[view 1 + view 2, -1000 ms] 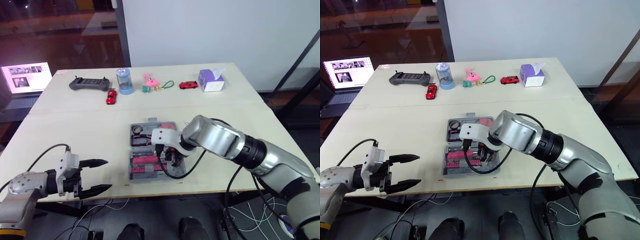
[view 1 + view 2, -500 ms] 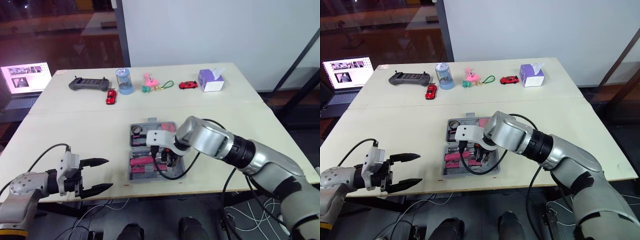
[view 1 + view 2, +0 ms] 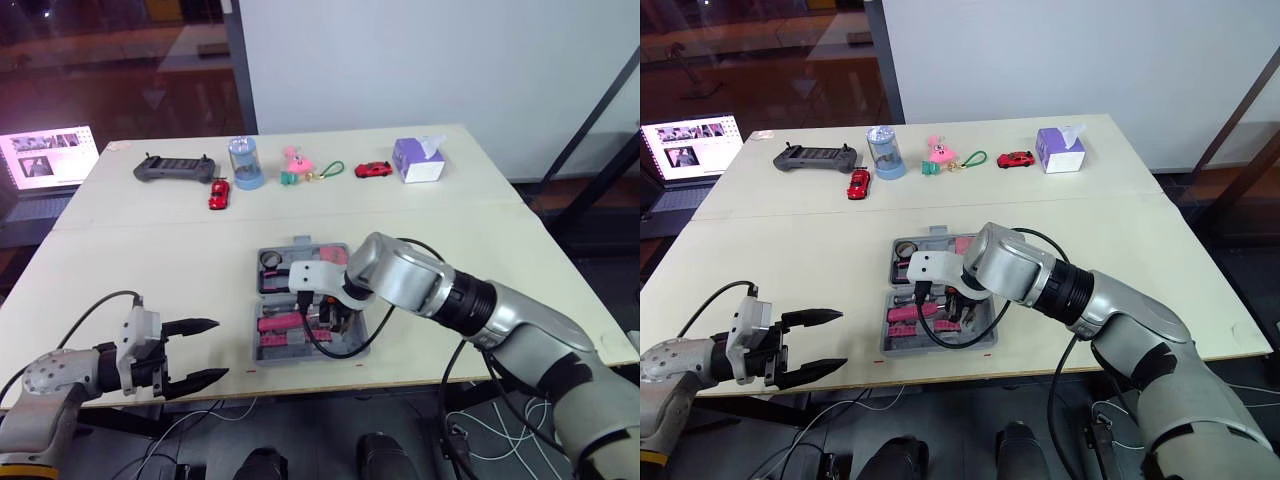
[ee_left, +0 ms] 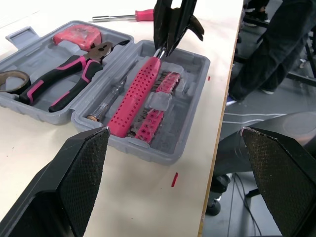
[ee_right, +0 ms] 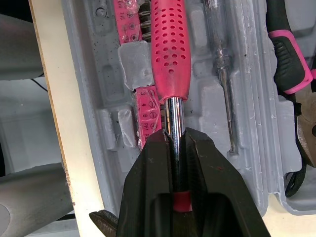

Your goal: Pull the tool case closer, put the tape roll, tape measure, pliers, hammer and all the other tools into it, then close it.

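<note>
— What moved?
— The right hand (image 3: 326, 314) has slid leftward over the tool case (image 3: 300, 243). From the head, the case lies open mid-counter (image 3: 150, 270), close to the near edge. The left hand (image 3: 219, 348) hovers near-left of it, just inside the counter's edge, fingers spread wide and empty.

— And the left wrist?
— The far half of the case holds the tape roll (image 4: 12, 79), the pliers (image 4: 64, 81) and the tape measure (image 4: 76, 37). A pink-handled tool (image 4: 136, 94) lies in the near half, with a strip of pink bits (image 4: 150, 126) just beside it. A pink screwdriver (image 4: 123, 16) lies on the counter outside the case.

— The right wrist?
— The right hand's fingers (image 5: 148, 173) are pinched narrow on the pink-handled tool's shiny shaft, just past the grip. A slim clear screwdriver (image 5: 219, 74) lies alongside it.
</note>
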